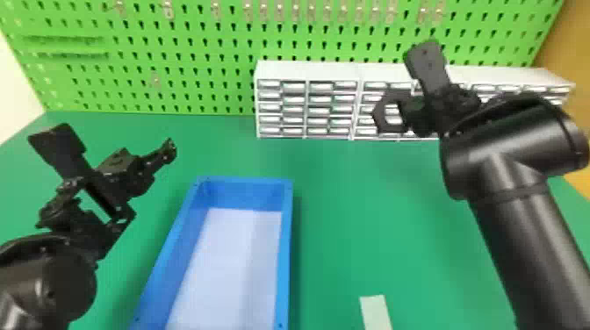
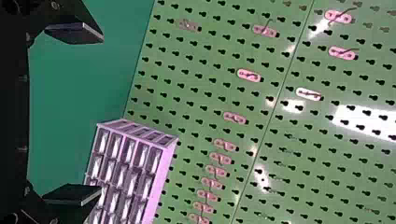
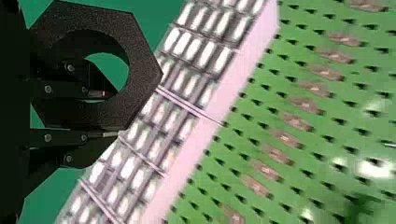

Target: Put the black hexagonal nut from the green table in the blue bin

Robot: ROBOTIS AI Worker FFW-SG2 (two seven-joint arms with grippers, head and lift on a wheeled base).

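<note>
Green table (image 1: 342, 237) carries the blue bin (image 1: 287, 254), near the middle, presumably so either arm can reach it. Left gripper (image 2: 99, 115) has its jaws wide apart, empty; right gripper (image 3: 113, 115), over the table's far side by the drawers (image 1: 307, 109), has its jaws closed on one side of the black nut (image 3: 144, 67), likely because that rim gives a thin grip.

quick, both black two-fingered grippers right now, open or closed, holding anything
Left gripper: open, empty.
Right gripper: closed on the black hexagonal nut.
</note>
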